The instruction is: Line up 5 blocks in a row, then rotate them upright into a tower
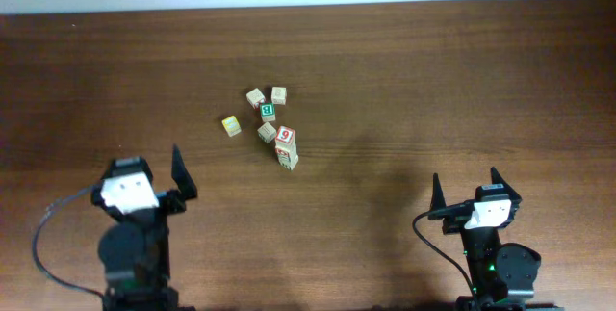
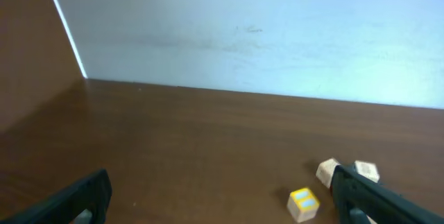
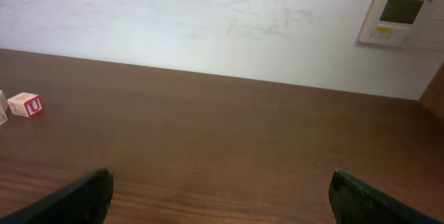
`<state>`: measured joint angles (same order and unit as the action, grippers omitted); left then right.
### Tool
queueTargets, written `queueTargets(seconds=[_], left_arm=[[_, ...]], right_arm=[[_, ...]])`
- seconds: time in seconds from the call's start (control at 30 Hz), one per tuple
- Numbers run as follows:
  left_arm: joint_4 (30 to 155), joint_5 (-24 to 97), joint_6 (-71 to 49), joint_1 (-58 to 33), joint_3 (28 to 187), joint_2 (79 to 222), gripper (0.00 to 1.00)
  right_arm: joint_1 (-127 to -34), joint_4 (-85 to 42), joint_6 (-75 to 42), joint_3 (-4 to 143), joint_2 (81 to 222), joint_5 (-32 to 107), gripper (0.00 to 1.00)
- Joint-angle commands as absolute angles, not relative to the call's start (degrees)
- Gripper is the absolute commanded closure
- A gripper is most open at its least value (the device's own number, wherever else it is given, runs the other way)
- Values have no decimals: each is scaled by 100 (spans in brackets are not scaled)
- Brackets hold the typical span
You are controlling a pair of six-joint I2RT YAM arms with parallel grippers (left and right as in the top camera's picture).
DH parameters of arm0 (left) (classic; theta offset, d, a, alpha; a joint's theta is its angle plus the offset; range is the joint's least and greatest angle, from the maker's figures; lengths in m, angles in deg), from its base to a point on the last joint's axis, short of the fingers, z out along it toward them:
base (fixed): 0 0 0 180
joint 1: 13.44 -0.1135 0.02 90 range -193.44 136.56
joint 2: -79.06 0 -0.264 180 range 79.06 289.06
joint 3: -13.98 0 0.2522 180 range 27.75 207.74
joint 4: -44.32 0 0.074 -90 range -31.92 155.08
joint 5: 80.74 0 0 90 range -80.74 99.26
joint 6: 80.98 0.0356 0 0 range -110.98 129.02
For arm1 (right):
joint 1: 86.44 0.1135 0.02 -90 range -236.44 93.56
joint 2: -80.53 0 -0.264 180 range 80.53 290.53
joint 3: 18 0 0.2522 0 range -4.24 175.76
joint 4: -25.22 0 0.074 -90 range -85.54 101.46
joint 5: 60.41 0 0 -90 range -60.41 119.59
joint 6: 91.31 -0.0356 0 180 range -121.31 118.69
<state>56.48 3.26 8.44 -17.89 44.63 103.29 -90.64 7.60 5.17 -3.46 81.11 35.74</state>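
Five pale wooden blocks lie in a loose cluster at mid-table: two at the back (image 1: 255, 97) (image 1: 278, 94), one in the middle (image 1: 267, 132), a red-faced one with a white character (image 1: 285, 137), and one directly under it. The left wrist view shows two pale blocks (image 2: 327, 171) (image 2: 366, 170) beside the right finger. In the right wrist view a red-faced block (image 3: 26, 104) sits far left. My left gripper (image 1: 146, 165) (image 2: 222, 200) is open and empty, near and left of the cluster. My right gripper (image 1: 465, 181) (image 3: 222, 196) is open and empty, near and right of it.
A yellow-faced cube (image 1: 231, 125) (image 2: 303, 204) sits left of the cluster. A dark green-faced cube (image 1: 268, 111) lies among the blocks. The white wall runs along the table's far edge (image 1: 308, 8), with a control panel (image 3: 399, 17) on it.
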Motion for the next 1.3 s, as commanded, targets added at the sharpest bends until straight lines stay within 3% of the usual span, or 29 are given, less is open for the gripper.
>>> queueTargets(seconds=[0.0,0.23,0.37,1.27], left_arm=[[5527,392,1602,-1782,3851,9577,1],[5530,390,1989,-1782,2878,8408,1],[6244,409,2048,-1771,2821,7931,1],[6242,407,2046,-1712,2826,7936,1]], right_arm=[[-9097,758,532,-392,8074,3649,1],[-9097,758,532,-392,8074,3649,1],[-9097,758,532,-392,8074,3649,1],[-9097,758,532,-392,8074,3649,1]])
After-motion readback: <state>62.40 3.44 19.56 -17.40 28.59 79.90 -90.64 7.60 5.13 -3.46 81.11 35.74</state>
